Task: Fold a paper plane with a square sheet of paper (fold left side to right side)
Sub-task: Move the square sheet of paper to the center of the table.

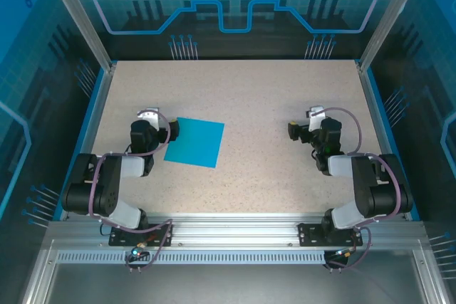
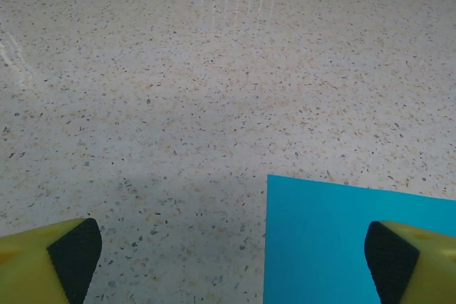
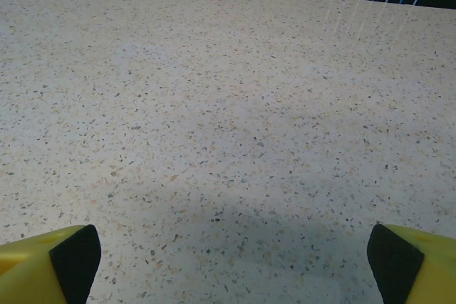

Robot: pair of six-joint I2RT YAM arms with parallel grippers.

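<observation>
Seen from above: a speckled table (image 1: 285, 97) with the square sheet of paper (image 1: 194, 142) lying flat on its left half, roughly midway between the near and far edges and turned slightly out of line with them. Unfolded, a single teal layer. Just off the sheet's left edge, close to its far left corner, sits the left gripper (image 1: 158, 126), spread open and gripping nothing. On the right half, well apart from the sheet and about as far from the near edge, sits the right gripper (image 1: 308, 126), likewise open and holding nothing.

Through the left wrist camera: looking low across the table toward its far edge. Two yellow fingers (image 2: 28, 265) with black pads (image 2: 75, 258) in the bottom corners, jaws standing wide. Between them, the sheet's far left corner, with one edge running down toward the near side and the other off to the right. Left pad over bare table, right pad over teal paper. Neither pad touches the surface.

Through the right wrist camera: again looking toward the far edge. Yellow fingers (image 3: 28, 268) with black pads (image 3: 75, 261) set wide apart in the bottom corners, bare speckled table between them.
</observation>
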